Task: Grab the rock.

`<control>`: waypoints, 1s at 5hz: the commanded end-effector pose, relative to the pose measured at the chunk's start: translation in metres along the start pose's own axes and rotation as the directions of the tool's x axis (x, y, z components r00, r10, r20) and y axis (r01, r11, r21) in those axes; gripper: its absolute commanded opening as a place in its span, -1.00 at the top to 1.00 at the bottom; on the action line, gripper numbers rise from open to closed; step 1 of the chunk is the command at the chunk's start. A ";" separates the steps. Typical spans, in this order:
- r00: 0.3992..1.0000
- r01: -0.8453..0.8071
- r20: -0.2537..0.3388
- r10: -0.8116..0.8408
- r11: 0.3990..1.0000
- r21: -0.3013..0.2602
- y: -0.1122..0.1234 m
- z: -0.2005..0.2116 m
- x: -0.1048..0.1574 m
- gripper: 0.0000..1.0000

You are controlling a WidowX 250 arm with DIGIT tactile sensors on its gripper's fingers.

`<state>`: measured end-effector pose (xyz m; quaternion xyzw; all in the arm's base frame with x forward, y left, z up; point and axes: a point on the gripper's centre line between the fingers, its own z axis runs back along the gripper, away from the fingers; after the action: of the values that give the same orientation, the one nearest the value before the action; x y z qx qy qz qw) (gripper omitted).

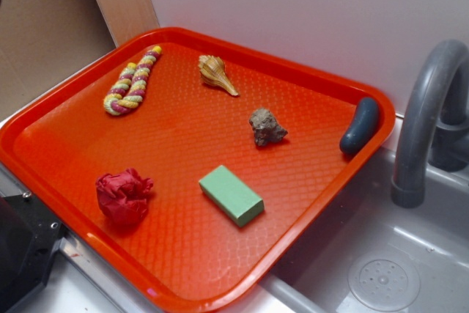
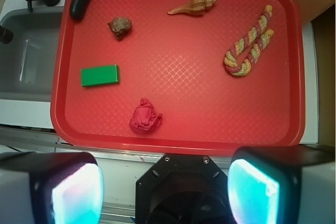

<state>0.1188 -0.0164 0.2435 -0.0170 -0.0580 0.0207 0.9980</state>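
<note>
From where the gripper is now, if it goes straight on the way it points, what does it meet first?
Probably the red crumpled ball. In the wrist view the open gripper sits off the near rim of the tray, and the ball lies closest ahead, slightly left of centre. The rock is farther and more left. Depth is unclear.

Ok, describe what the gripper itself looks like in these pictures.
In the wrist view, the gripper shows two blocky black fingers with glossy pads that glow cyan-white. Between them sits a black octagonal housing with two small screws on top. In the exterior view only a black, angular part shows at the lower left. No cables or markings show.
</note>
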 end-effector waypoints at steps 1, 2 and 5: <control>1.000 0.000 0.000 0.000 1.000 0.000 0.000 0.000 0.000 -1.00; 0.998 0.069 -0.006 -0.070 0.997 -0.042 -0.028 -0.013 0.026 -1.00; 0.989 -0.121 0.073 0.126 0.990 -0.068 -0.094 -0.084 0.107 -1.00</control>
<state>0.2344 -0.1073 0.1633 -0.0416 -0.0813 0.0916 0.9916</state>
